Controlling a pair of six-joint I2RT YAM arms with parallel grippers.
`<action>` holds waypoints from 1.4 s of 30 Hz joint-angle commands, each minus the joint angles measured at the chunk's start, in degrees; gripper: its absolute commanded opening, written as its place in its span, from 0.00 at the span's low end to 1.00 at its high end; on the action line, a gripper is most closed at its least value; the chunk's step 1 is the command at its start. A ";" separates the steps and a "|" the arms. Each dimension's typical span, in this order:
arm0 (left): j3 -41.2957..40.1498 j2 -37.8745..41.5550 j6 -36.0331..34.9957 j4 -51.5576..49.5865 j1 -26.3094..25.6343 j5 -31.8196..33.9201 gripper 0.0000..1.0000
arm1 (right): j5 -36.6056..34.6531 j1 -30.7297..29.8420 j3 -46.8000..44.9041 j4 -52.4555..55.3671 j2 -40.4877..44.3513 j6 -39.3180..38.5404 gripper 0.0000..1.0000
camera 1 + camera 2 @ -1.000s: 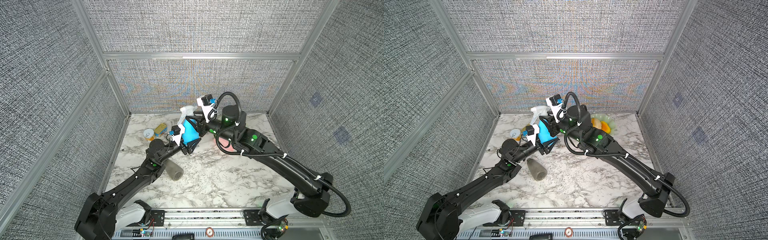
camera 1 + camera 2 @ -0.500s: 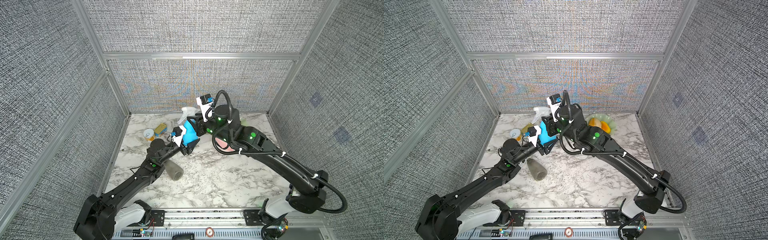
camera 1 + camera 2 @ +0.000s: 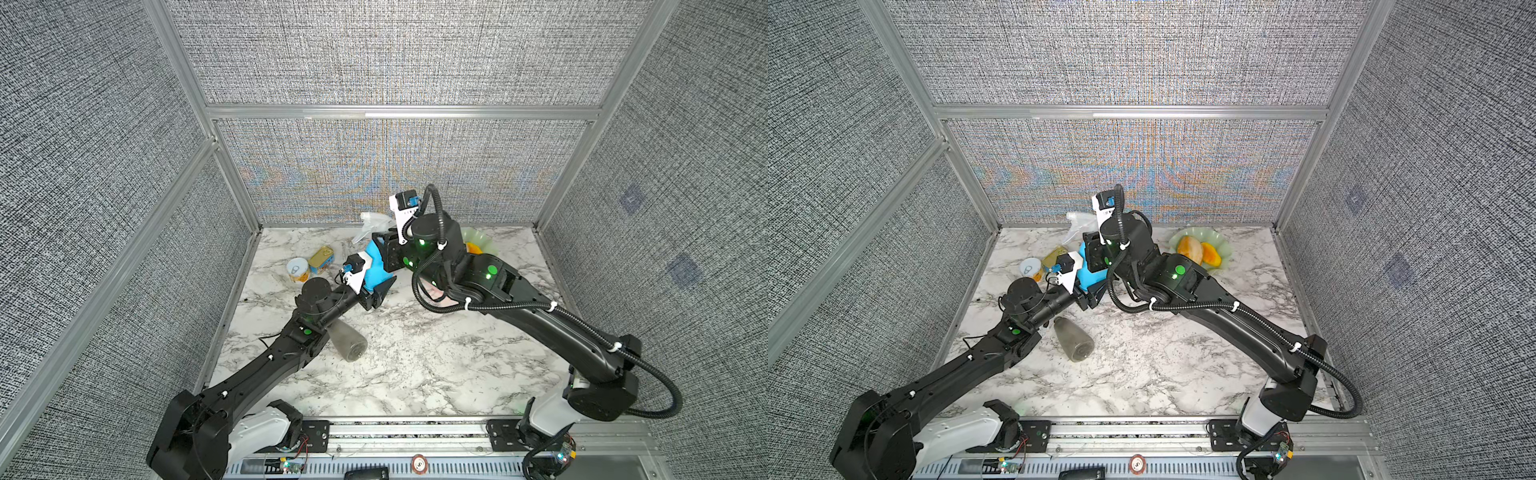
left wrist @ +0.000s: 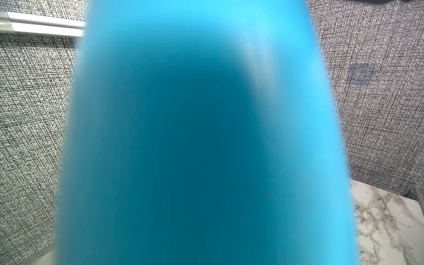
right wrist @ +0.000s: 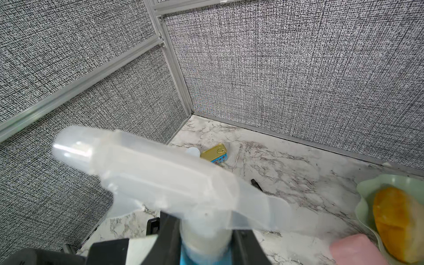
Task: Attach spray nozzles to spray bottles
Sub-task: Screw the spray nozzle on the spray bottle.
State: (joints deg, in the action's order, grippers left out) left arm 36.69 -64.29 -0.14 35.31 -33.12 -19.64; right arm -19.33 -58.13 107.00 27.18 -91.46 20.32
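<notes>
Blue bottle (image 3: 376,270) at 12 o'clock held above the table (image 3: 415,357), near upright, body clasped by wide-spread left gripper (image 3: 376,291) from 7 o'clock; translucent nozzle (image 3: 370,222) on its neck pinched at the collar by nearly closed right gripper (image 5: 205,237) from 3 o'clock, probably for twisting about that axis

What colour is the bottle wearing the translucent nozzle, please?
The bottle is blue; left wrist view.
</notes>
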 commanded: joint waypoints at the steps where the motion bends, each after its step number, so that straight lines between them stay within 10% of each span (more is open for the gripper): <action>1: 0.26 0.28 -2.99 8.46 -0.21 -3.07 0.67 | 6.17 -0.54 -1.76 1.89 1.71 1.19 0.28; 18: -0.39 -0.21 1.16 11.86 -0.23 -6.32 0.66 | 14.39 0.05 -12.91 -0.77 13.19 -7.57 0.70; 25: -0.12 -1.61 6.09 14.54 -0.19 -10.94 0.66 | 43.60 12.76 -26.78 -11.40 24.28 -14.70 0.72; 30: 0.32 -3.11 9.79 16.54 -0.24 -14.70 0.66 | 58.36 19.45 -21.77 -13.29 20.20 -16.43 0.77; 42: 0.98 -3.85 12.20 17.53 -0.21 -17.36 0.66 | 62.69 20.48 -7.15 -12.32 7.93 -16.37 0.75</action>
State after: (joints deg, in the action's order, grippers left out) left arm 37.23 -68.10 11.20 50.11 -33.34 -35.99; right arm 40.18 -37.47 98.35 15.51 -82.43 4.12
